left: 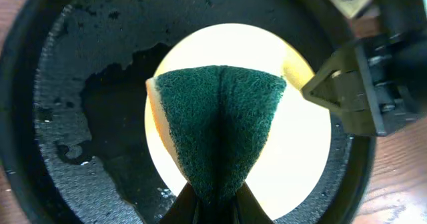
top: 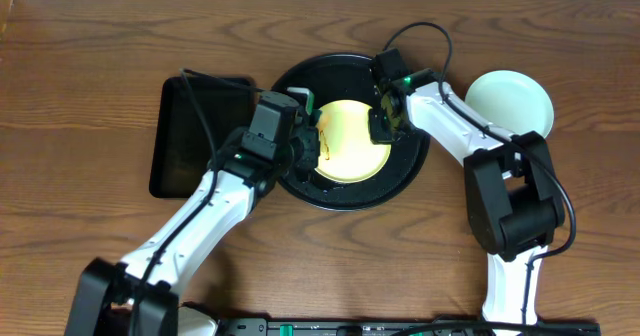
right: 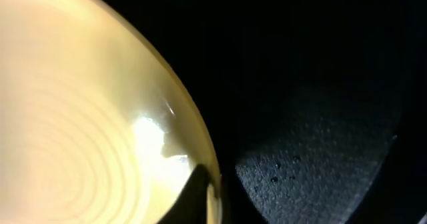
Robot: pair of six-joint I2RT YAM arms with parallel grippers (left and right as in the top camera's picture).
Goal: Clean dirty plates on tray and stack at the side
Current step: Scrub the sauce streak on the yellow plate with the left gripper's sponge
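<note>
A pale yellow plate (top: 352, 138) with brown smears at its left edge lies in the round black tray (top: 345, 194). My left gripper (left: 215, 207) is shut on a green scouring sponge (left: 219, 127) held over the yellow plate (left: 300, 164). My right gripper (top: 383, 126) is shut on the plate's right rim (right: 212, 177). A pale mint-blue plate (top: 510, 102) sits on the bare tabletop at the right. The third plate is out of view.
A smaller rectangular black tray (top: 190, 136) lies left of the round tray. The round tray's floor (left: 93, 151) is wet and speckled. Black cables loop above the right arm.
</note>
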